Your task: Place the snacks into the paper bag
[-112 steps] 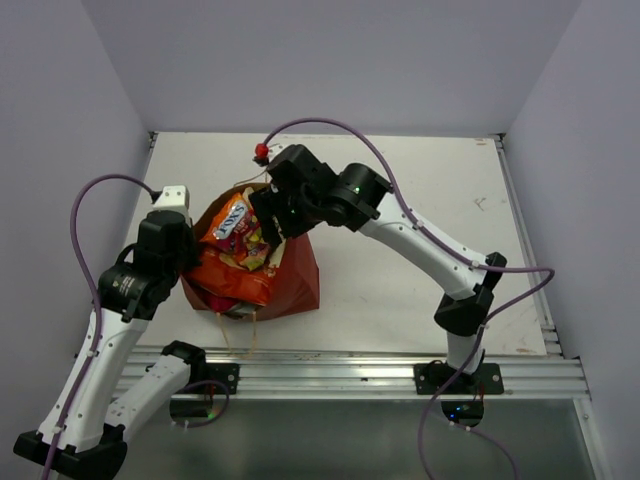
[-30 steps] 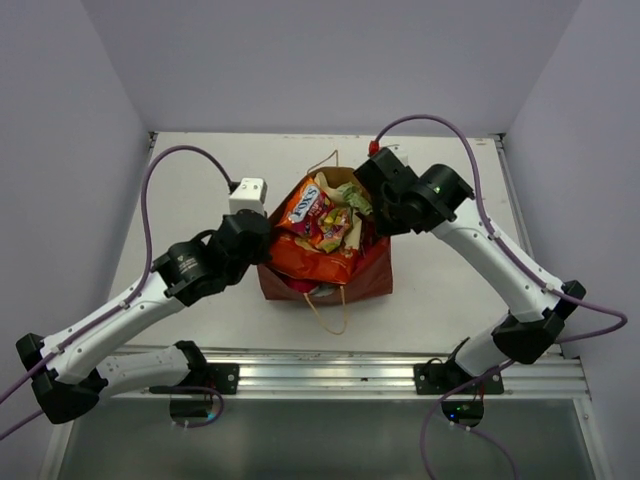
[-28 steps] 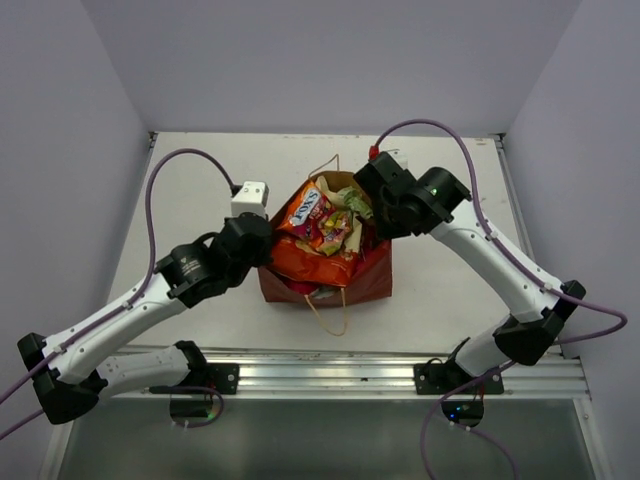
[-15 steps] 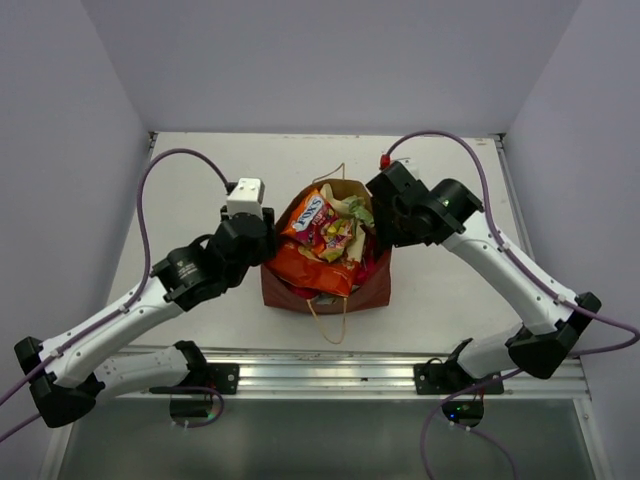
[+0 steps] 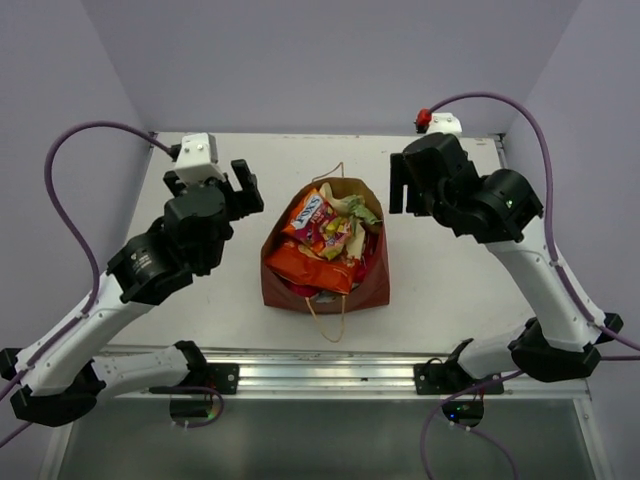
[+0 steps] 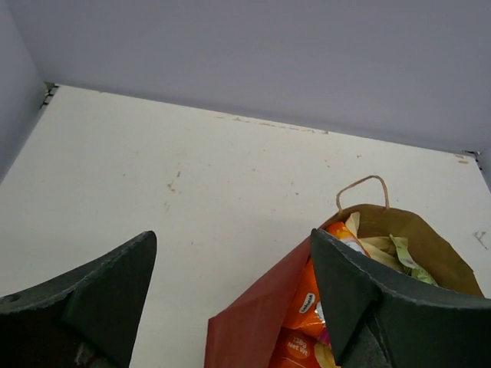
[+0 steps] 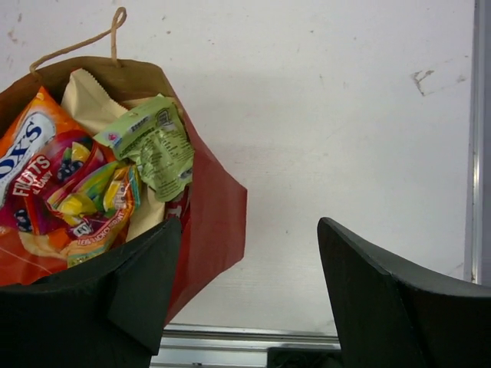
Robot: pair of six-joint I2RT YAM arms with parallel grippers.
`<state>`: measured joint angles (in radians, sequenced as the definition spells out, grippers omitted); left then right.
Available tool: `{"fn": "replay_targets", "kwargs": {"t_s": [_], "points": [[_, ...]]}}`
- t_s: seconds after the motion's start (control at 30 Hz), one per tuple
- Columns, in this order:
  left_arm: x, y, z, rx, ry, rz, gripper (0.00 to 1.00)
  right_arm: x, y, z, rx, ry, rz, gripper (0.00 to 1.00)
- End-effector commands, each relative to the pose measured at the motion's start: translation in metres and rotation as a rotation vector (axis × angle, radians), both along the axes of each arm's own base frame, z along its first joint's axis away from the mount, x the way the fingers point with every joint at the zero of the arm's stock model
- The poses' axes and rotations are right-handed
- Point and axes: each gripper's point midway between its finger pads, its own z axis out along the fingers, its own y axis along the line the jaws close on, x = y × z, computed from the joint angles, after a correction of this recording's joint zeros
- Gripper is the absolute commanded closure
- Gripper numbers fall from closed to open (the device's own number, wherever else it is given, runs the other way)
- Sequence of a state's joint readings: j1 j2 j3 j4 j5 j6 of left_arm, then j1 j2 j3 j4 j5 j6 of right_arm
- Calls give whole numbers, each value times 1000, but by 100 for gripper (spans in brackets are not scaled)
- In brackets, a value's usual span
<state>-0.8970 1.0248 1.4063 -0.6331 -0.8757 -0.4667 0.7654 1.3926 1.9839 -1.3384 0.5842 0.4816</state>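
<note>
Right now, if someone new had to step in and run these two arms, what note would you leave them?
Left gripper: open, empty, to the left of the paper bag, not touching it.
Right gripper: open, empty, to the bag's right, also clear of it.
Snacks: all the visible ones sit in the bag, piled up to its rim, with the green sachet on top.
Done: no packet shows loose on the table.
Left: probably nothing. At most, check that the pile stays in.

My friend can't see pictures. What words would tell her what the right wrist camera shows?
A dark red paper bag stuffed with snack packets, including a green sachet, stands on a white table. The right gripper is open and empty, near it.
</note>
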Motion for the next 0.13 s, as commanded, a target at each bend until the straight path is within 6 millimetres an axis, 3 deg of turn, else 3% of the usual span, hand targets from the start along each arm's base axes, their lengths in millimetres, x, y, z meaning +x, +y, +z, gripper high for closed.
{"fn": "replay_targets", "kwargs": {"t_s": [0.0,0.1], "points": [[-5,36,18,39,-50,131,14,-12,-30,-5,-90,15,-71,25],[-9,48,19,54,-69,161,2,-11,-41,7,-78,-47,-120,19]]}}
